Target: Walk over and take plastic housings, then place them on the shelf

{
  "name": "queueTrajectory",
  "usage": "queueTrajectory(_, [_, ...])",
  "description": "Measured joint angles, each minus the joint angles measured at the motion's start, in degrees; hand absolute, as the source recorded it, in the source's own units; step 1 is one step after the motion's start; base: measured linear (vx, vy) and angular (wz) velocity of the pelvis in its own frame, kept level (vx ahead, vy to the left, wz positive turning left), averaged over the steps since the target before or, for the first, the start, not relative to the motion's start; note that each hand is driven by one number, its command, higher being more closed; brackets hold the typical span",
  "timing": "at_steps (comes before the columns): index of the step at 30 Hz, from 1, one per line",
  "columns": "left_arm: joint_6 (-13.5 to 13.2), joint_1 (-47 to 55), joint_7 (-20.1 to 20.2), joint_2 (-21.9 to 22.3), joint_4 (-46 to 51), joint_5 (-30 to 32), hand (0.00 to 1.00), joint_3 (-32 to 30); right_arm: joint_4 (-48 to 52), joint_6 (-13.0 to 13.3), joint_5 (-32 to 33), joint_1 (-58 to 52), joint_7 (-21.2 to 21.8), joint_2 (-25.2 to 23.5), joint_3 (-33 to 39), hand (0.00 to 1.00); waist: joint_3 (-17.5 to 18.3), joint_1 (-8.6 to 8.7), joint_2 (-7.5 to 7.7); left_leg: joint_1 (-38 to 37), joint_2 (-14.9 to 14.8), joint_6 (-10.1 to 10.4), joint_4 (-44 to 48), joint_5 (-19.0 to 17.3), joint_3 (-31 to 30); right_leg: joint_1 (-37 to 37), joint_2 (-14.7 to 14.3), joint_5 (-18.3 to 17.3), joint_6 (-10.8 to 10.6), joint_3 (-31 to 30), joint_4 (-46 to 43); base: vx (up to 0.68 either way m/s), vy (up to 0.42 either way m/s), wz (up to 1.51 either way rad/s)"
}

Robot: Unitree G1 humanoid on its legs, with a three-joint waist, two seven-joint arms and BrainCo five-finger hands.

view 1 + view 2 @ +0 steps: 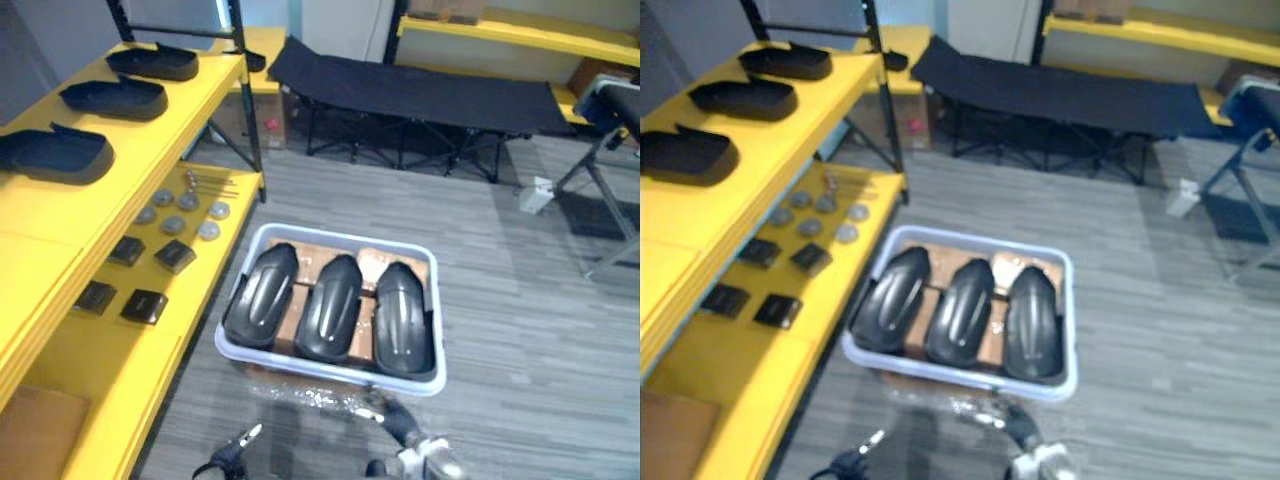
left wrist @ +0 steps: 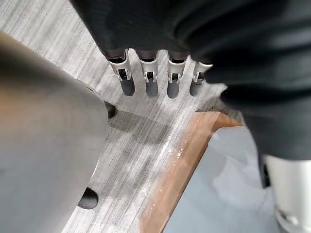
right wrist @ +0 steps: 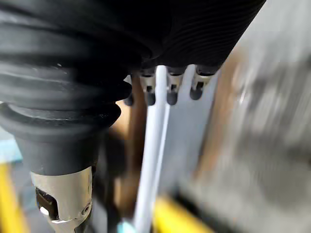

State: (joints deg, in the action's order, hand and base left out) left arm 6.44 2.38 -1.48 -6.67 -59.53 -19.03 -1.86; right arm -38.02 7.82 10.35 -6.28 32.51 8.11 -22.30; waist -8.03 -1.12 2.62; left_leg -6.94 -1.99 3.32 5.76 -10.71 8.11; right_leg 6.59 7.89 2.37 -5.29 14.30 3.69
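Three black plastic housings (image 1: pixel 330 308) lie side by side in the grey tote (image 1: pixel 345 238), resting on cardboard. To the tote's left stands the yellow shelf (image 1: pixel 150 150). Its upper level carries three more shelved housings (image 1: pixel 112 97), and its lower level, beside the tote, holds metal discs (image 1: pixel 180 212) and small black blocks (image 1: pixel 145 305). Just before the tote's near wall, my left hand (image 2: pixel 151 80) and my right hand (image 3: pixel 171 90) hang with fingers straight, both empty.
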Motion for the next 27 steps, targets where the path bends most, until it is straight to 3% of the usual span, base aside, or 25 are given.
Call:
queueTrajectory(4, [-0.14,-0.02,0.44,-0.13,0.03,1.98,0.00,-0.21,6.71,-6.32,4.14,2.64,11.84,4.50,-11.87,0.00,0.24,-0.11,0.26,-0.06,-0.42,0.00,0.08,0.00,-1.66,0.96,-0.13,0.00,0.00,1.71,-0.01,0.00,-0.013,0.18])
queueTrajectory(6, [-0.60,-0.11,0.45,-0.28,0.20,2.28,0.00,-0.36,12.80,-10.20,9.55,5.48,17.45,6.65,-17.02,0.00,0.64,-1.30,0.91,0.04,-0.66,0.00,-0.01,0.00,-2.24,0.99,-0.35,0.00,0.00,2.09,-0.02,-0.02,-0.017,0.10])
queueTrajectory(8, [-0.67,-0.10,0.45,-0.43,0.37,3.42,0.00,-0.41,17.54,-12.76,14.90,8.72,19.85,7.50,-19.73,0.00,0.89,-1.65,1.30,0.04,-0.86,0.01,-0.14,0.00,-2.78,1.23,-0.59,0.00,0.00,2.84,-0.01,-0.04,-0.025,0.12])
queueTrajectory(11, [-0.74,-0.15,0.61,-0.57,0.18,4.23,0.00,-1.77,22.06,-14.53,21.71,13.55,19.66,6.10,-21.24,0.00,1.31,-2.20,1.95,0.14,-1.24,0.02,-0.27,0.01,-2.86,1.13,-0.98,0.00,0.00,2.92,0.03,-0.06,-0.026,0.04])
queueTrajectory(14, [-0.61,-0.76,0.82,-0.47,-0.08,6.15,0.00,-1.95,24.72,-13.17,27.63,17.74,13.68,3.72,-19.21,0.00,1.43,-2.74,2.05,0.50,-1.28,0.02,-0.27,0.04,-2.87,1.00,-1.08,0.00,0.00,3.00,0.30,-0.08,-0.024,0.02])
queueTrajectory(17, [-0.55,-1.27,1.16,-0.17,-0.11,8.37,0.00,-1.96,25.00,-8.92,28.86,19.03,4.63,0.95,-10.80,0.00,1.67,-2.83,2.02,1.15,-1.18,-0.08,-0.35,0.71,-2.86,0.43,-1.06,0.29,-0.20,3.00,0.33,-0.08,-0.018,0.03])
queueTrajectory(22, [-0.59,-1.23,1.26,0.24,0.06,8.26,0.00,-1.61,27.16,-1.71,27.91,18.39,-14.76,0.30,10.92,0.00,1.65,-1.68,1.16,1.00,-1.06,-0.18,-0.38,1.02,-2.38,0.25,-1.06,1.24,-0.12,2.61,0.33,-0.07,0.002,-0.04])
queueTrajectory(27, [-0.56,-0.07,1.27,0.34,1.13,9.19,0.00,-0.83,27.31,3.54,27.20,14.23,-25.75,1.83,28.19,0.00,1.58,-0.39,-0.05,0.26,-0.83,-0.39,-1.46,1.39,0.11,-0.74,-1.00,2.42,-0.22,0.13,0.73,-0.04,0.012,-0.25])
